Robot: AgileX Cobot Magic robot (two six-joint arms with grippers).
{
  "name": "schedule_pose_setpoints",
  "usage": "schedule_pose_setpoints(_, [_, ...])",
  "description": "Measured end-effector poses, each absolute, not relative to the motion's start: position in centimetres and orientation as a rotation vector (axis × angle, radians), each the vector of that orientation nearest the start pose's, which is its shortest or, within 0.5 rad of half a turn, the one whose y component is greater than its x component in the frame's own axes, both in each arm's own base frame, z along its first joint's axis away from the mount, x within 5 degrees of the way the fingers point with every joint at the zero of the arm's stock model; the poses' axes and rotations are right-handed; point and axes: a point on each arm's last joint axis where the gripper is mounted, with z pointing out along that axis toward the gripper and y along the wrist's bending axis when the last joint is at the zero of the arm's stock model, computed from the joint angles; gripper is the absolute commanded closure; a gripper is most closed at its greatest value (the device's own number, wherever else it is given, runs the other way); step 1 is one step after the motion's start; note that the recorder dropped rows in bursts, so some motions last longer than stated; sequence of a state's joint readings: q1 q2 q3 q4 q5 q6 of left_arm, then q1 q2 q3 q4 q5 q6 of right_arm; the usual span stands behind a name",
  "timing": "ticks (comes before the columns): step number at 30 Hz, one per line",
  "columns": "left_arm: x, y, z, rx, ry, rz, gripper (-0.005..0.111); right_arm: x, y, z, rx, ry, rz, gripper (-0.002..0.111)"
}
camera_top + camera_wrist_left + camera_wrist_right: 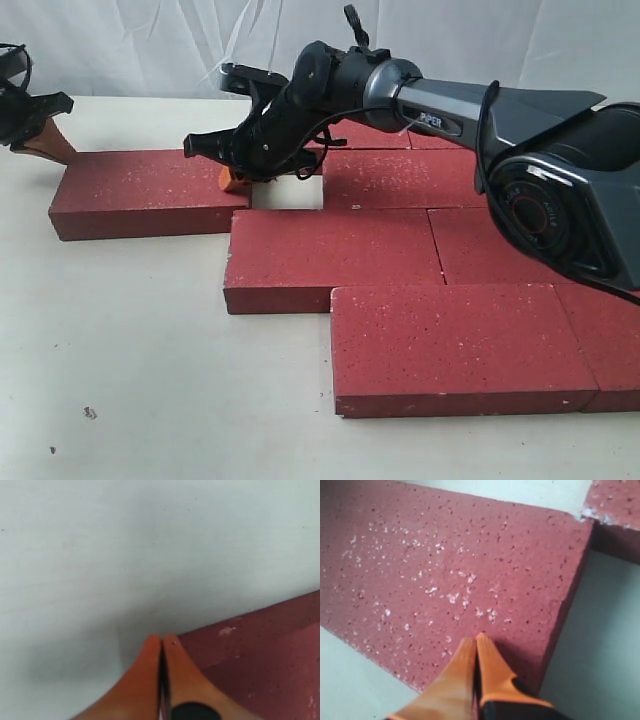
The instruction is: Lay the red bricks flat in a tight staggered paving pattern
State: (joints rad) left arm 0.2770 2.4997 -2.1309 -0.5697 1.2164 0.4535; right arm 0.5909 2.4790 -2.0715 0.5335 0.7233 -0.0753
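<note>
On the surface [130,350], left side | loose brick [150,190] lies flat, long axis toward the paved bricks [400,250], gap between | your right claw [232,180] closed, empty, over its near end | left claw [48,142] closed, empty, at far end

A pale off-white surface [130,380] carries the red bricks [455,345], all flat. The lone brick [150,192] lies apart; the others sit packed in staggered rows just beside its right end in the exterior view. A small dark speck [89,411] lies well in front of it
</note>
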Motion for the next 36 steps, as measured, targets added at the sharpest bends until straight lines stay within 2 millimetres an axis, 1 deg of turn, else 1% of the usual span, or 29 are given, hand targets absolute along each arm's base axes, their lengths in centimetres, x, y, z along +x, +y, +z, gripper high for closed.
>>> schedule_pose_setpoints(2, [50.0, 9.4, 13.5, -0.013, 2.795, -0.701, 0.107, 43.2, 32.5, 14.0, -0.476, 2.607, 0.768, 0.109])
schedule_pose_setpoints(6, [50.0, 9.3, 13.5, -0.016, 2.792, -0.707, 0.107, 43.5, 31.9, 15.2, -0.481, 2.577, 0.741, 0.109])
schedule_pose_setpoints(11, [50.0, 9.3, 13.5, -0.016, 2.792, -0.707, 0.107, 43.6, 31.5, 18.3, -0.476, 2.502, 0.742, 0.109])
schedule_pose_setpoints(14, [50.0, 9.4, 13.5, -0.009, 2.801, -0.689, 0.107, 43.7, 31.3, 19.6, -0.490, 2.456, 0.716, 0.109])
schedule_pose_setpoints(16, [49.9, 9.7, 13.3, -0.015, 2.830, -0.644, 0.107, 43.8, 31.1, 19.9, -0.514, 2.439, 0.674, 0.109])
schedule_pose_setpoints(21, [49.5, 10.5, 12.9, -0.067, 2.904, -0.518, 0.107, 44.2, 30.2, 19.6, -0.530, 2.448, 0.518, 0.109])
schedule_pose_setpoints(26, [49.5, 10.4, 12.9, -0.076, 2.908, -0.514, 0.107, 44.4, 29.4, 19.3, -0.528, 2.468, 0.382, 0.109])
schedule_pose_setpoints(29, [49.6, 9.9, 12.9, -0.062, 2.910, -0.516, 0.107, 44.4, 29.3, 18.7, -0.527, 2.498, 0.359, 0.109])
schedule_pose_setpoints(31, [49.8, 9.2, 12.9, -0.045, 2.911, -0.521, 0.107, 44.3, 29.4, 17.8, -0.523, 2.534, 0.364, 0.109])
schedule_pose_setpoints(36, [50.1, 7.5, 12.9, -0.004, 2.905, -0.551, 0.107, 43.9, 29.8, 15.7, -0.469, 2.638, 0.448, 0.109])
